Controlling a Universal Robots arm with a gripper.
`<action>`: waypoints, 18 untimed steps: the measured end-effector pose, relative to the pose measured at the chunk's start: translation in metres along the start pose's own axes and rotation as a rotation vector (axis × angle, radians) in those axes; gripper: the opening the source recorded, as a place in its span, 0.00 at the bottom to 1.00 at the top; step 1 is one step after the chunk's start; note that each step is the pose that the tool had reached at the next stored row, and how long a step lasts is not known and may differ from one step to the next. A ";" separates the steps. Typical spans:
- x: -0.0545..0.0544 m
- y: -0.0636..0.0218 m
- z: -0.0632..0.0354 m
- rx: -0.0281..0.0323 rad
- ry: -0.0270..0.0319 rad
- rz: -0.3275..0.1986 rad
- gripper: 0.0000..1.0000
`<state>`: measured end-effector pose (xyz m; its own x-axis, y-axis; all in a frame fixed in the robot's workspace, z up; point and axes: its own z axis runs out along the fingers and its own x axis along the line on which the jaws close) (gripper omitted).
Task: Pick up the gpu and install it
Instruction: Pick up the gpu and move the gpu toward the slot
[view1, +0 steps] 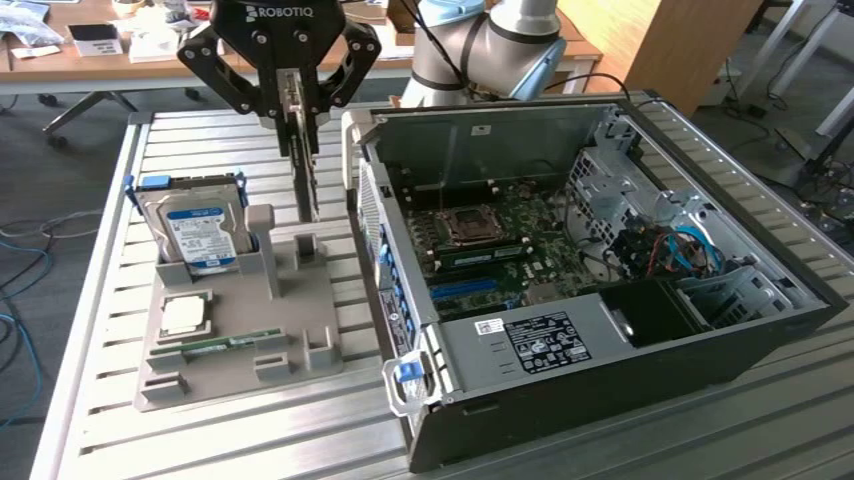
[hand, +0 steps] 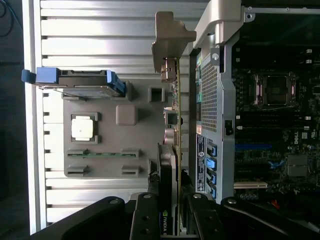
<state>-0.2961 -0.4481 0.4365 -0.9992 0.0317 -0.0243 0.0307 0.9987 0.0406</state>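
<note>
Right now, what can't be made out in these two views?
1. gpu face and connector: the card is edge-on to both cameras.
2. Pincer pad contact on the gpu: the fingers themselves hide it in the wrist view, and the pincer's own links hide it in the exterior view.
3. Hard drive label text: too small in the exterior view, edge-on in the wrist view.

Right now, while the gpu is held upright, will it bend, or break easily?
Probably stiff: the gpu hangs straight below the jaws, without sagging. Likely fragile, since bare board parts show along its edge. Its thin shape would probably tip if stood unsupported.
</note>
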 end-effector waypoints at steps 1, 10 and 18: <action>0.000 0.0000 0.0000 0.0001 0.0000 0.000 0.27; -0.003 0.0001 0.0000 0.0001 0.0000 0.000 0.27; -0.013 0.0004 0.0003 0.0000 0.0001 0.000 0.27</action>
<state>-0.2830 -0.4481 0.4365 -0.9992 0.0317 -0.0242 0.0307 0.9987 0.0406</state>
